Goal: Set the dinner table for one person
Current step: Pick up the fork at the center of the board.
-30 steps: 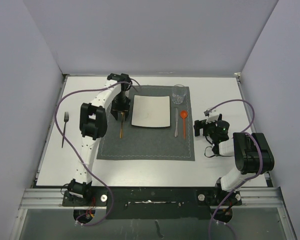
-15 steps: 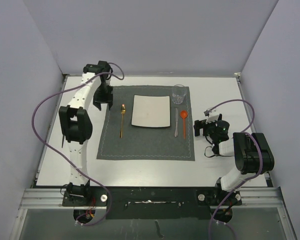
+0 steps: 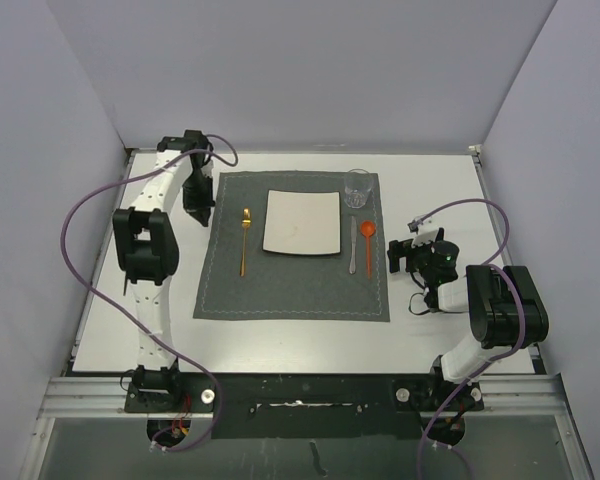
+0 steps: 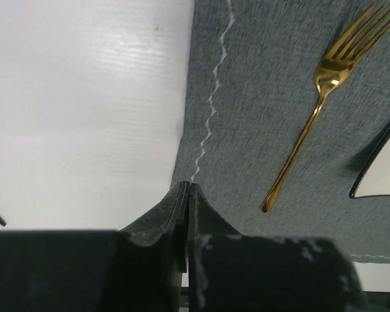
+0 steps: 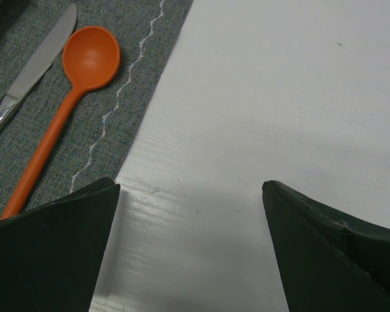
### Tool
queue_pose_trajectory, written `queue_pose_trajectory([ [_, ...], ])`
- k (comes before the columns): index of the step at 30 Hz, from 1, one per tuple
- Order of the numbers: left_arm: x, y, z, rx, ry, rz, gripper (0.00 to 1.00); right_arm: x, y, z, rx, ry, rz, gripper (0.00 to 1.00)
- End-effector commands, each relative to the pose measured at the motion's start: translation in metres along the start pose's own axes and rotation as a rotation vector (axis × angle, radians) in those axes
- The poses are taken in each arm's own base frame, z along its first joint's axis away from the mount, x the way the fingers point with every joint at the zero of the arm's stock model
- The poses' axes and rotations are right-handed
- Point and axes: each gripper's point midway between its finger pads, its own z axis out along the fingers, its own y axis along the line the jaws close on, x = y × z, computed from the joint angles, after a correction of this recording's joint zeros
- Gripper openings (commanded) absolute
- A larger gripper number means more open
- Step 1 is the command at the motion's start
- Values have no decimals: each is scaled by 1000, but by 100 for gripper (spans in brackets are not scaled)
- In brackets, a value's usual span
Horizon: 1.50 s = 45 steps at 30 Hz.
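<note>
- The scene is enclosed by plain, pale lilac-grey panels: a back wall (image 3: 300,70) at 12 o'clock, a left wall (image 3: 30,200) at 9 o'clock and a right wall (image 3: 570,150) at 3 o'clock.
- The matte white dinner table (image 3: 280,340) is set between them.
- An aluminium rail (image 3: 90,398) is seen along the 6 o'clock edge, with a dark grey surface (image 3: 80,450) below it.
- Soft, even light is cast, and only faint shadows are thrown.

The left arm (image 3: 158,190) and right arm (image 3: 500,305) share white links, blocky black joints and looping purple cables (image 3: 75,225). The right gripper (image 5: 190,188) has dark, wedge-shaped fingers (image 5: 52,260), apparently matte plastic.
</note>
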Motion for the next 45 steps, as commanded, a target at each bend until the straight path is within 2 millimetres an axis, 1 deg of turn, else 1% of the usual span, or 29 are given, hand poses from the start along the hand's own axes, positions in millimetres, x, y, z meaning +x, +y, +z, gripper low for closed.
queue_pose_trajectory([
  [1, -22, -18, 27, 78, -18, -18, 0, -24, -7, 5, 13, -76, -13, 98],
  [5, -20, -24, 50, 92, 16, -26, 0, -24, -7, 5, 13, -76, -12, 98],
  [7, -17, -17, 60, 62, 35, -37, 0, -24, -6, 5, 12, -76, -13, 98],
  [11, -18, 11, 64, 12, 26, -44, 0, -25, -7, 5, 12, -77, -13, 98],
  [14, -17, 35, 60, -70, 0, 30, 0, -25, -6, 5, 12, -77, -13, 98],
  [17, -13, 58, 57, -117, 6, 66, 0, -25, -7, 5, 13, -77, -13, 98],
  [21, -5, 85, 46, -127, 4, 54, 0, -24, -6, 5, 12, -75, -13, 98],
  [22, -5, 90, 39, -111, -16, 41, 0, -25, -7, 5, 12, -77, -14, 98],
  [25, -5, 88, 26, -37, -75, 29, 0, -25, -7, 5, 13, -77, -13, 98],
  [29, -12, 73, 0, 58, -155, 47, 0, -25, -7, 6, 13, -77, -13, 98],
  [31, -15, 69, -14, 79, -184, 51, 0, -24, -7, 5, 13, -76, -12, 98],
  [33, -16, 72, -27, 75, -210, 50, 0, -24, -7, 5, 13, -76, -12, 98],
  [36, -15, 83, -43, 78, -259, 24, 0, -25, -7, 6, 13, -77, -14, 98],
  [39, -10, 103, -48, 42, -309, -5, 0, -24, -7, 6, 13, -76, -12, 98],
  [41, -2, 116, -45, 17, -340, -23, 0, -25, -7, 6, 13, -77, -13, 98],
  [45, 7, 127, -47, -19, -381, -38, 0, -25, -7, 5, 13, -76, -13, 98],
])
